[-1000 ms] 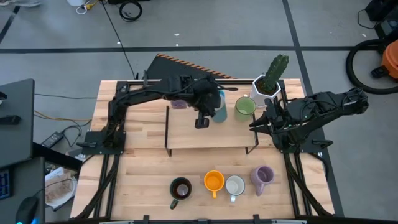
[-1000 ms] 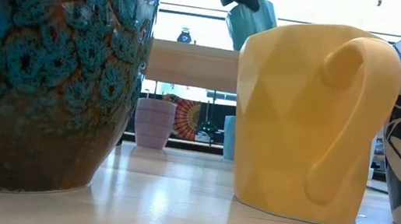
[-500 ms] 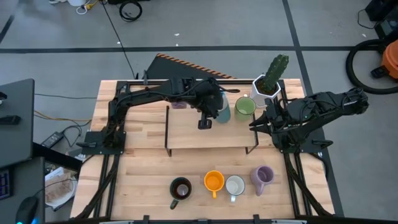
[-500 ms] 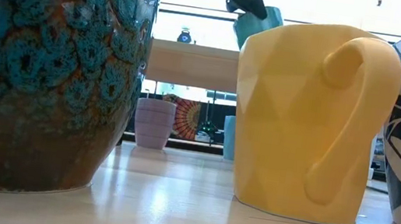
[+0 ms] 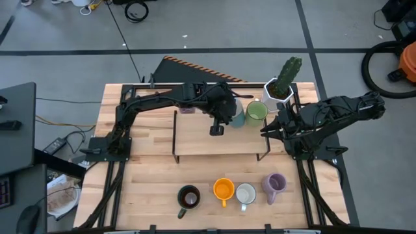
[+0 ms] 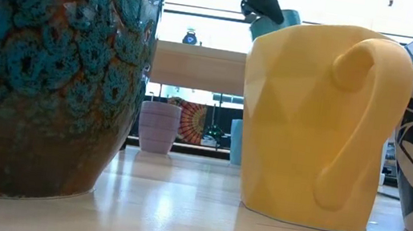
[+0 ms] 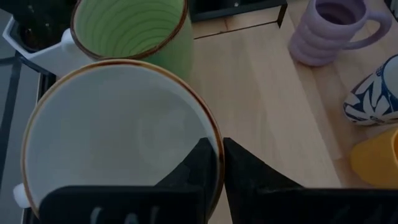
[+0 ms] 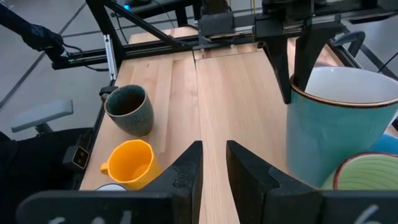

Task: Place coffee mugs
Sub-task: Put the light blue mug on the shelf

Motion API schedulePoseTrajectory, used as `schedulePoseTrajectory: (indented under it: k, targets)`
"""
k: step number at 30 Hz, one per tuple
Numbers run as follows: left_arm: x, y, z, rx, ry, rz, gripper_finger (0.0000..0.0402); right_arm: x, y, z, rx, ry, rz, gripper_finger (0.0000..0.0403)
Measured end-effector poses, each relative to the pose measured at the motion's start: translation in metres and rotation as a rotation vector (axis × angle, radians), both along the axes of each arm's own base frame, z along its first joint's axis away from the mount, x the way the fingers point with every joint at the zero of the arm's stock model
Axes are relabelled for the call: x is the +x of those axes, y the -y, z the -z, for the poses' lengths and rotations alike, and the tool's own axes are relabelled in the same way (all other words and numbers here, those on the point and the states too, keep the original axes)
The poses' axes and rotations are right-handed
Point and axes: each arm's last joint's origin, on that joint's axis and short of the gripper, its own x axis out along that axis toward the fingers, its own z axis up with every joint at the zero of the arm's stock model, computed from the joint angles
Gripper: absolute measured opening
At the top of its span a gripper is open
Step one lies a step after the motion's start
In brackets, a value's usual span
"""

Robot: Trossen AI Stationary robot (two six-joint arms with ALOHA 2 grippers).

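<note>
Teal glazed ceramic mug [image 5: 235, 116], upper centre above shelf [image 5: 195, 136], beside green mug [image 5: 256, 112] | left claw [image 5: 224, 112] pinching its rim | step: placing | next: lower, release | right claw [image 5: 268, 129] idle, slightly parted, empty.

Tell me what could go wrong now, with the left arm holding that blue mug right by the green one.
1. The blue mug sits very close to the green mug; lowering it here could knock the green one toward the cactus pot.
2. The left gripper pinches only the rim, jaws shut on one wall, so the mug could tilt or slip.
3. The right gripper waits close by; a sideways move could bump it.
</note>
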Motion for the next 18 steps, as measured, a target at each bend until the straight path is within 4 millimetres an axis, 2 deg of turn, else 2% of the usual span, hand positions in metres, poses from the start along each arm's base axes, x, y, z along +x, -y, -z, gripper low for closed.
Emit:
schedulePoseTrajectory:
  k: [18]
  targets:
    - [-0.0005,0.0024,0.0014,0.041,-0.014,0.047,0.0034,0.0001,-0.0001,-0.0002,0.0,0.002,-0.001,0.0077]
